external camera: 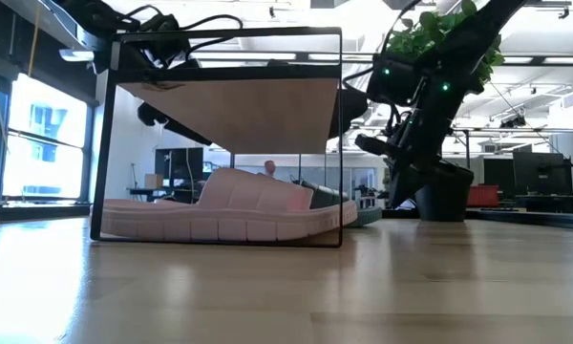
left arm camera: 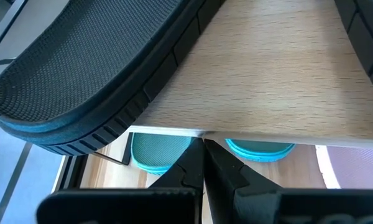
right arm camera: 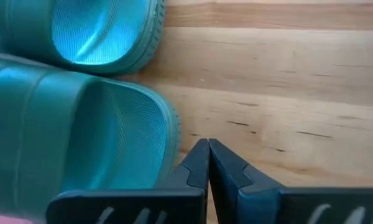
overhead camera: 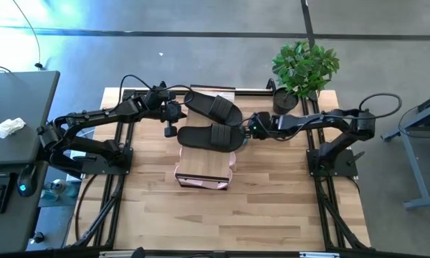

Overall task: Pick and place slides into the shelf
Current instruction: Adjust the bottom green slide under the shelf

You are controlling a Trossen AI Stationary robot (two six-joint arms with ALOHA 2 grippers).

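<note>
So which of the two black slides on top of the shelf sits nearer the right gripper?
The front black slide, lying crosswise with its end beside the shut right gripper. The other black slide lies angled farther back on the shelf, toward the left gripper.

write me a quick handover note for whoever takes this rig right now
Left gripper: shut, empty, at the shelf's left edge.
Right gripper: shut, empty, at the shelf's right side near the green slides.
Shelf: mid-table. Two black slides lie on its plank top; the pink slides and the green slides sit underneath.
Done: all slides in view are on or under the shelf.
Left: none visible on the open table; confirm the count.
</note>
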